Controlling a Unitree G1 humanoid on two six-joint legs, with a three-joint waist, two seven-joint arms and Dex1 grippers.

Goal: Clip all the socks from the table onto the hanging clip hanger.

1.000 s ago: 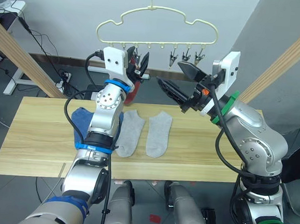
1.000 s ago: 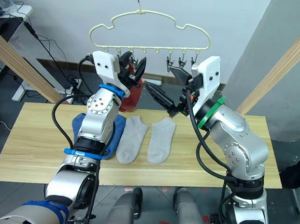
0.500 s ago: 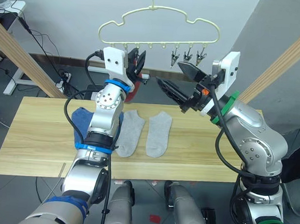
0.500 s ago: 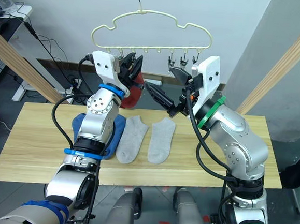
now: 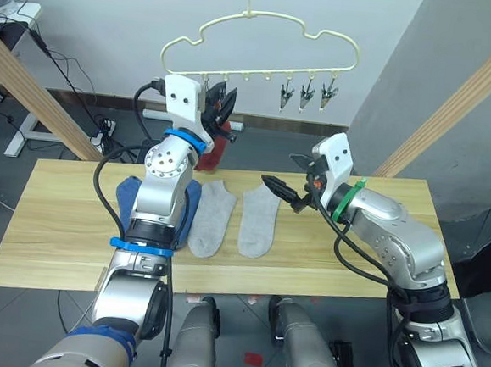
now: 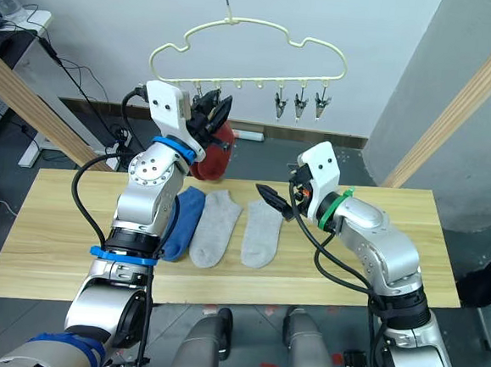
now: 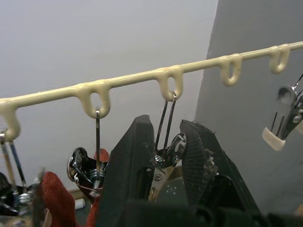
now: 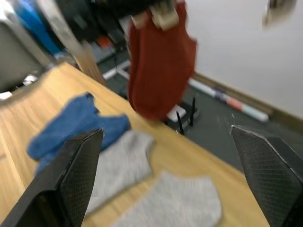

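Grey wall behind; the cream clip hanger (image 5: 261,42) hangs at upper centre, and the plank desk (image 5: 63,229) below carries two grey socks (image 5: 230,219) at centre and blue socks (image 6: 179,222) to their left. The left pincer (image 7: 165,156) is closed on a clip (image 7: 166,152) beside the hung red sock (image 6: 212,150); judgement: release squarely, then fetch a grey sock. Only the left wrist view shows that clip grip, while the eye views show the right pincer (image 5: 283,189) wide and empty above the grey socks.

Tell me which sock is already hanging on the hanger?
The red sock. It hangs from the clips at the left end of the hanger, by the left gripper; the blue and grey socks lie flat on the table.
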